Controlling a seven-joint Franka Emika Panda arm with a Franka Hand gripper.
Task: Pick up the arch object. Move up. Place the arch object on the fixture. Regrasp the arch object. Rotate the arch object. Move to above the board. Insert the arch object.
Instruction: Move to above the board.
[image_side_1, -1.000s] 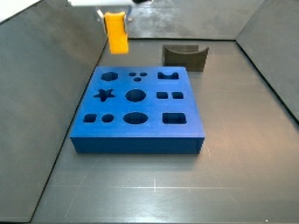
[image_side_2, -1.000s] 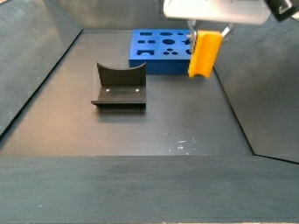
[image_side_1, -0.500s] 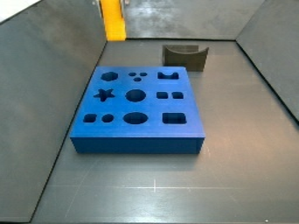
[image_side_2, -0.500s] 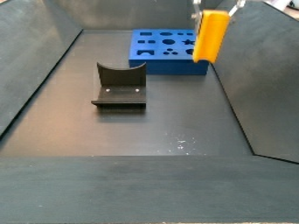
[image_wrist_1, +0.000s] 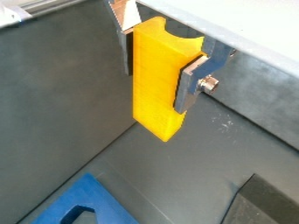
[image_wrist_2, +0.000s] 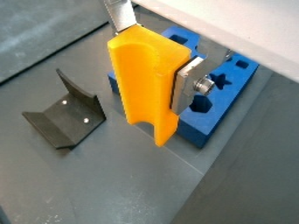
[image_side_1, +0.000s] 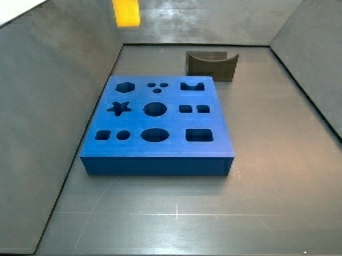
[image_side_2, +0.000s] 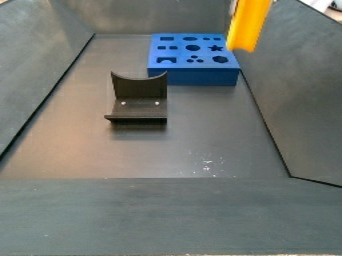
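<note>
The arch object (image_wrist_1: 156, 83), a yellow-orange block, hangs upright high above the floor with my gripper (image_wrist_1: 160, 63) shut on its upper part. Silver fingers (image_wrist_2: 190, 83) clamp it from two sides in both wrist views. In both side views only the block's lower part (image_side_1: 124, 12) (image_side_2: 249, 22) shows at the picture's top edge, and the gripper itself is out of frame. The blue board (image_side_1: 160, 163) (image_side_2: 194, 75) lies on the floor, and a wrist view shows part of it below the block (image_wrist_2: 201, 125). The dark fixture (image_side_1: 211, 63) (image_side_2: 136, 97) (image_wrist_2: 65, 118) stands empty apart from the board.
Sloping grey walls (image_side_1: 54, 110) (image_side_2: 287, 100) enclose the dark floor (image_side_1: 174, 215) on all sides. A corner of the board (image_wrist_1: 87, 188) shows far below the block in a wrist view.
My gripper has risen with the arch object, which moved from beside the board's far edge up to the top of both side views. Board and fixture stayed put.
</note>
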